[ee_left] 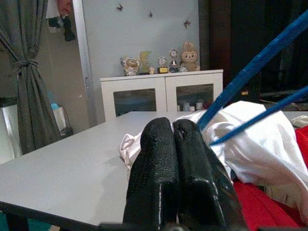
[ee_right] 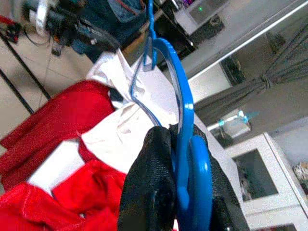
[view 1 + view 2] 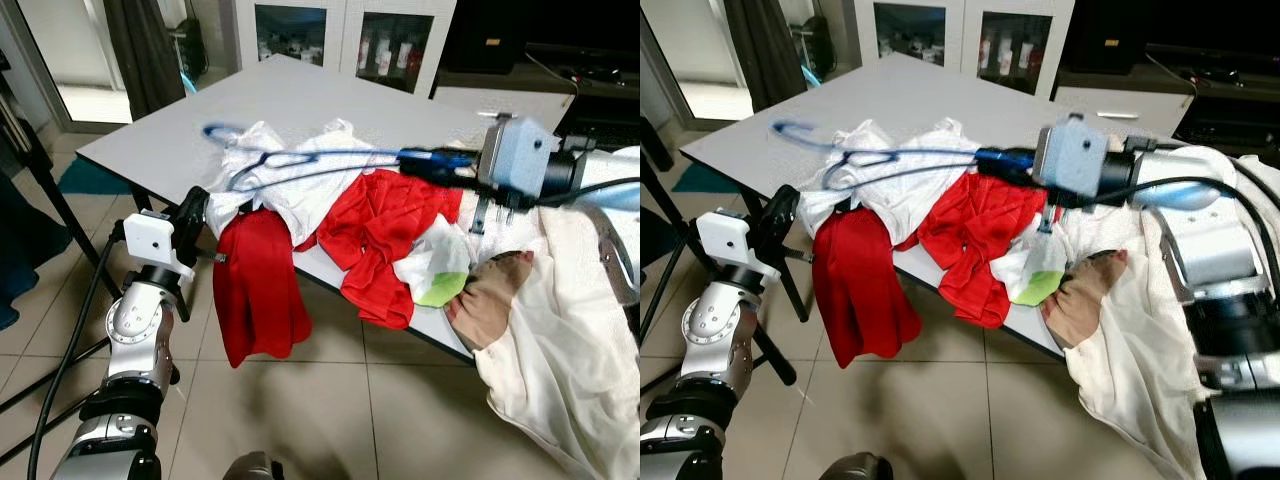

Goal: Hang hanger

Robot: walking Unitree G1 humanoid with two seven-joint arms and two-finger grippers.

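left gripper (image 3: 196,210) is sitting clenched and empty at the table's near-left edge | red shirt (image 3: 255,290) is drooping over that edge | right gripper (image 3: 425,165) is grasping the blue hanger (image 3: 290,165), holding it above the white garment (image 3: 285,180) | table (image 3: 300,95) is stretching behind toward a white cabinet (image 3: 340,35)

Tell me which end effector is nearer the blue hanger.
Right. The right end effector is shut on the blue hanger, holding it above the clothes. The left end effector is shut, down by the table's edge beside the red shirt.

hanger (image 3: 300,160) blurred, hook (image 3: 222,131) smeared
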